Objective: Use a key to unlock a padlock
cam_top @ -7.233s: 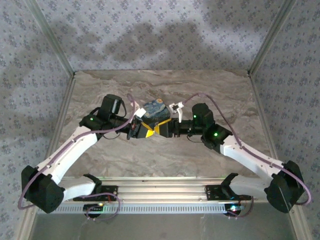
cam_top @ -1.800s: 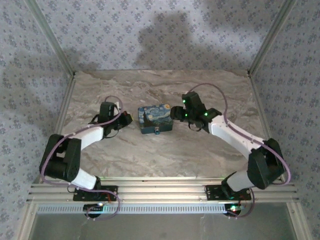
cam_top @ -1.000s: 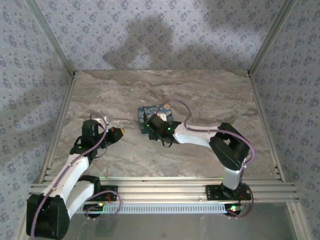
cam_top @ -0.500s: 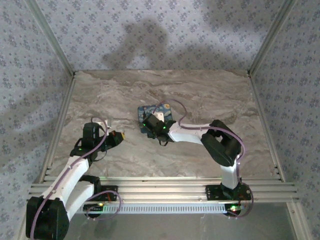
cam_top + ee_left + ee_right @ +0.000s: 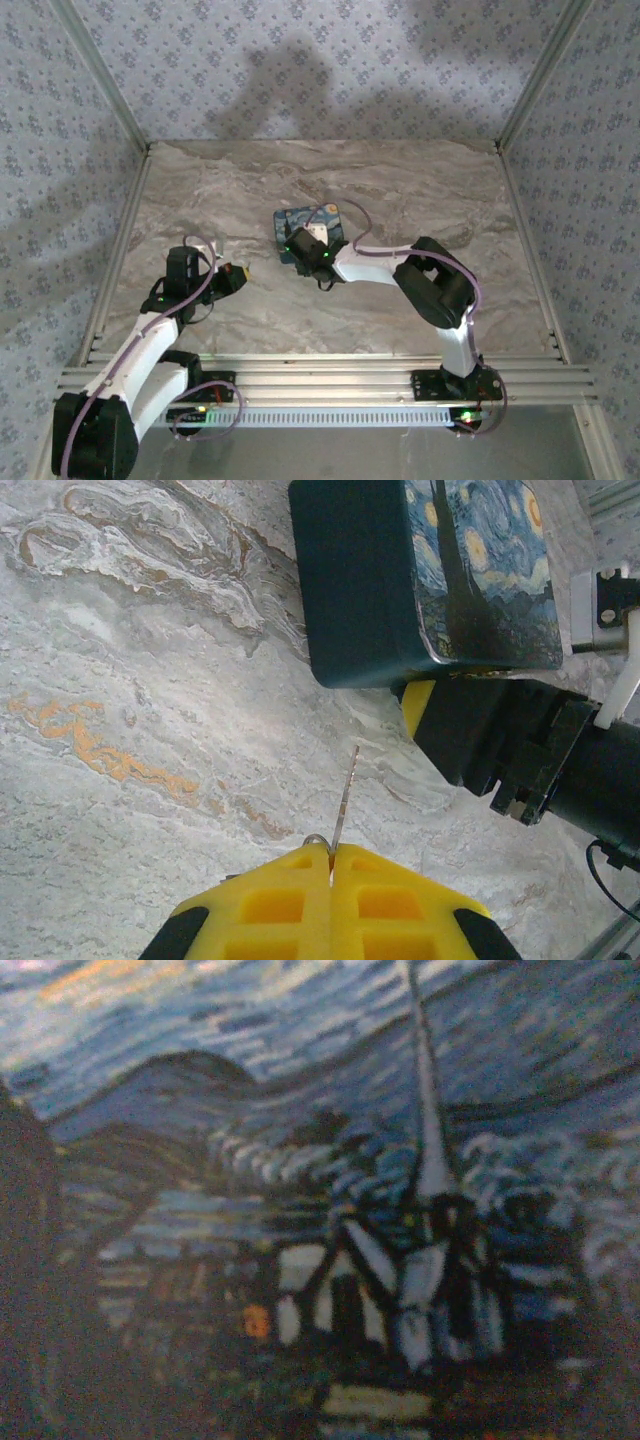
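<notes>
The near side of the dark blue rectangular box with the starry night painting on its lid [image 5: 292,221] is covered in the overhead view by the right gripper [image 5: 304,250], so what sits on that side is hidden. The right wrist camera is pressed so close that the painted lid [image 5: 320,1200] is a blur. From the left wrist camera, one yellow finger [image 5: 418,706] of the right gripper lies just beside the box's [image 5: 380,580] near corner. The other finger is out of sight, so I cannot tell whether that gripper is apart or closed. The right arm is folded sharply, its elbow to the right and its forearm reaching left to the box. The left arm stretches forward from its base, wrist turned right, with the left gripper [image 5: 237,271] low over the grey marble-patterned tabletop [image 5: 420,190]. Its yellow fingers [image 5: 275,905] are pressed together on a thin silver key [image 5: 345,792]. The key is seen edge-on, its blade pointing towards the box and the right gripper, and its tip is near them but apart.
</notes>
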Controlling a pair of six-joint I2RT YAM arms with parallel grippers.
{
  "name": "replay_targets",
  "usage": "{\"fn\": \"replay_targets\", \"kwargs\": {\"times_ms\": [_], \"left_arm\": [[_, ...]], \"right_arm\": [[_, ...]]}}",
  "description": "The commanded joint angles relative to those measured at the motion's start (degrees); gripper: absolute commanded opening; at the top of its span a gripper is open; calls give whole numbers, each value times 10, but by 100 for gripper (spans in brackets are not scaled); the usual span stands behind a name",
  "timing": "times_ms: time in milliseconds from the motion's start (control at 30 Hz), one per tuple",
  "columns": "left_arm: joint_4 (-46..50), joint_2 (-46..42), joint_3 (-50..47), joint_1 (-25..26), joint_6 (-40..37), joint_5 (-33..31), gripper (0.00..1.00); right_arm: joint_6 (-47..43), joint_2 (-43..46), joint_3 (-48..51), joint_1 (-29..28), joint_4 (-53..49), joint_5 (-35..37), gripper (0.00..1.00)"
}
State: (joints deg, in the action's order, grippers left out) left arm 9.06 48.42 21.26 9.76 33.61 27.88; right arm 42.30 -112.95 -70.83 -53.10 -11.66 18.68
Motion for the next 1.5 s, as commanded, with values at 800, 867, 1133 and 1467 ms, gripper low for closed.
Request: {"fn": "replay_targets", "kwargs": {"times_ms": [800,867,1133,1467], "left_arm": [[-137,-20,-59,106,-68,41,0],[-152,-17,-61,121,-79,37,0],[-240,17,-85,172,-130,35,0],[-345,69,-79,199,-172,22,0]], "right_arm": [[-36,46,-74,25,-116,-168,4],[-36,56,-73,30,-114,-183,3],[-31,78,-99,39,-156,-242,0],[8,89,-106,69,-173,-337,0]]}}
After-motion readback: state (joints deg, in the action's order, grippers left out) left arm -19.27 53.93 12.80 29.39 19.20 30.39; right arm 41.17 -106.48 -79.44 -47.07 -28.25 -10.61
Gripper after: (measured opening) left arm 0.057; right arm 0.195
